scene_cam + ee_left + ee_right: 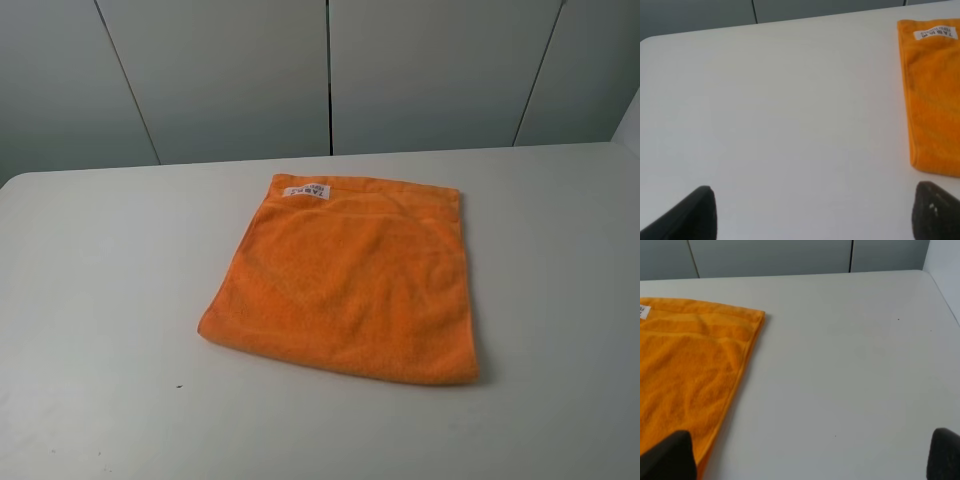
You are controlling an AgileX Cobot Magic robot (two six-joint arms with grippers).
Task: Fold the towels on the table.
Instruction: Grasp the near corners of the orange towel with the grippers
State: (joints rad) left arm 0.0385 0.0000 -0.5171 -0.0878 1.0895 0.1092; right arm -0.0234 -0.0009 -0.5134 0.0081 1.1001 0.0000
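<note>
The orange towel (350, 285) lies flat on the white table (100, 300) near the middle, with its white label (305, 190) at the far edge. No arm shows in the exterior high view. In the left wrist view the towel (932, 95) lies off to one side, apart from my left gripper (815, 215), whose two dark fingertips (695, 215) are spread wide over bare table. In the right wrist view the towel (685, 380) lies beside my right gripper (810, 455), open, with one fingertip (667, 457) over the towel's near edge.
Grey wall panels (330, 75) stand behind the table's far edge. The table's right edge (942, 295) shows in the right wrist view.
</note>
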